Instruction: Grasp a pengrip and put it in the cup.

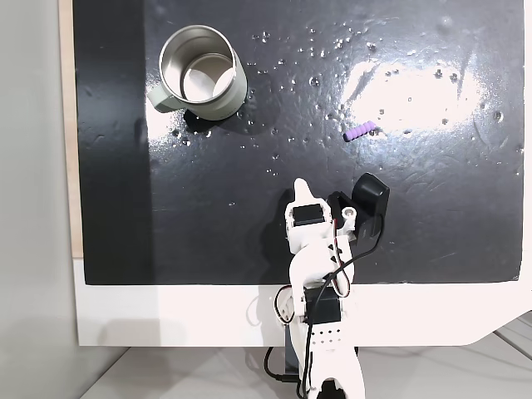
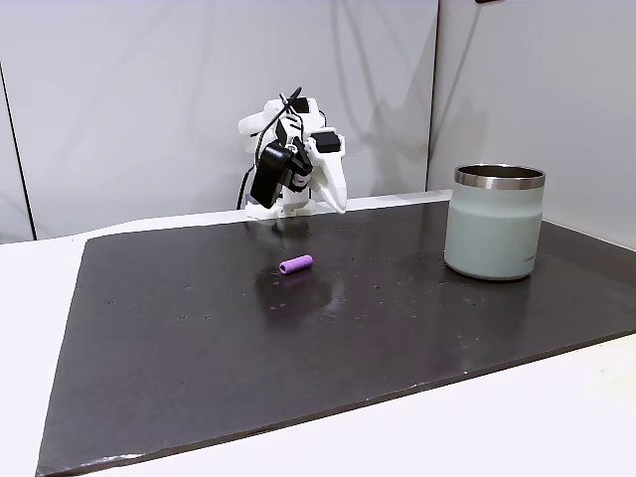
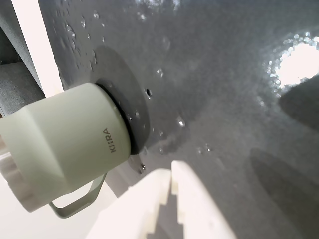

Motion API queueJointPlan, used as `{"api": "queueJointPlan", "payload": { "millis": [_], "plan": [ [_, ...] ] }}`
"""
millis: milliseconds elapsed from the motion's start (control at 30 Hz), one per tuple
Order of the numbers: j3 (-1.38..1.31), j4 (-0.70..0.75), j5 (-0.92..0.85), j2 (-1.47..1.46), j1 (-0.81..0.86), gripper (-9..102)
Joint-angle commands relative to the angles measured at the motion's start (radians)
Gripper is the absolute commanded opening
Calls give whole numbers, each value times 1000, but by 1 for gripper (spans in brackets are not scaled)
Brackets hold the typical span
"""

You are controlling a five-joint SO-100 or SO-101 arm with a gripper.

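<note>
A dark mat (image 1: 249, 208) covers most of the white worktop (image 1: 166, 316), and everything sits on it. In a fixed view from above, the cup (image 1: 202, 73) stands upright near the far left corner of the mat, its wide mouth open and its shiny inside visible, with the handle on its left side. The pengrip (image 1: 361, 130), a small purple ribbed tube, lies flat on the mat well to the right of the cup and well apart from it, beside a bright glare patch.

The arm is folded back at the near edge of the mat, with the end effector (image 1: 301, 186) pointing toward the far side, between the cup and the pengrip but near neither. In the wrist view the two white fingers (image 3: 172, 172) meet at their tips with no gap, and nothing is held between them. The cup (image 3: 65, 144) shows there as a pale grey-green body with a small printed word on its side and the handle toward the bottom of the picture.

In a fixed view from the side, the pengrip (image 2: 295, 264) lies in the middle of the mat, the cup (image 2: 496, 222) stands far to its right, and the end effector (image 2: 336, 199) hangs at the back, above the mat's far edge.
</note>
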Motion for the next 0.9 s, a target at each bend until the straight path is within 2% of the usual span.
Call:
{"api": "queueJointPlan", "payload": {
  "millis": [0,367,633,733,867],
  "plan": [
    [6,-117,-46,6,-44,0],
    [-3,-92,-46,6,-8,0],
    [-192,48,-201,-2,199,0],
    [-262,-20,-242,-133,293,0],
    [-430,-149,-259,-551,376,0]
  ]
}}
